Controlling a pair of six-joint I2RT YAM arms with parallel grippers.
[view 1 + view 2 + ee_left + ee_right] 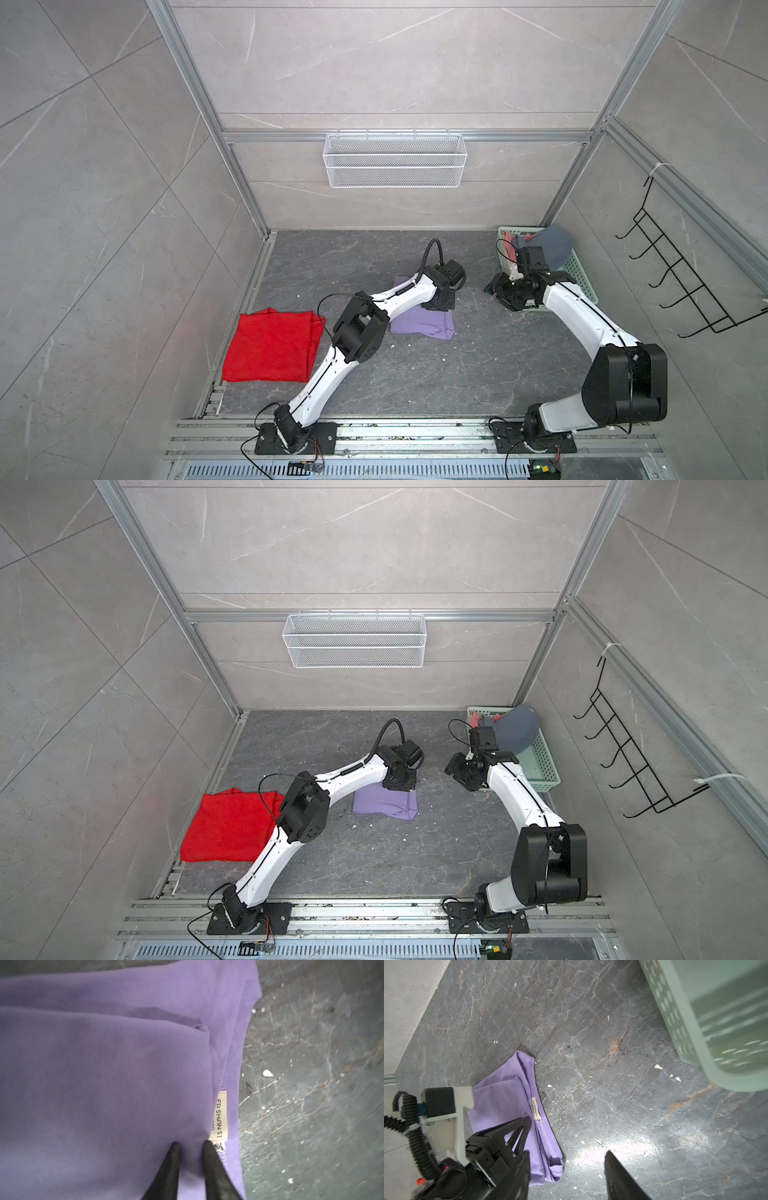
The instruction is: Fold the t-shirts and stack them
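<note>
Left gripper (191,1144) pinches the purple t-shirt (104,1084) just beside its neck label (221,1115) (size M); right gripper (568,1153) hangs released, jaws wide, over the desk (612,1064) nearby.

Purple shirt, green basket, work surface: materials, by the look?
Purple shirt: soft matte knit cloth, likely cotton or blend; folds, stitched hem.
Green basket: matte moulded plastic; regular lattice holes.
Work surface: dark veined stone or stone-look tile, semi-gloss; glare patch.

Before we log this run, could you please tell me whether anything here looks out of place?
Small white flecks litter the tabletop around the purple shirt, looking like stray debris. A blue shirt bulges over the basket rim instead of lying inside.
</note>
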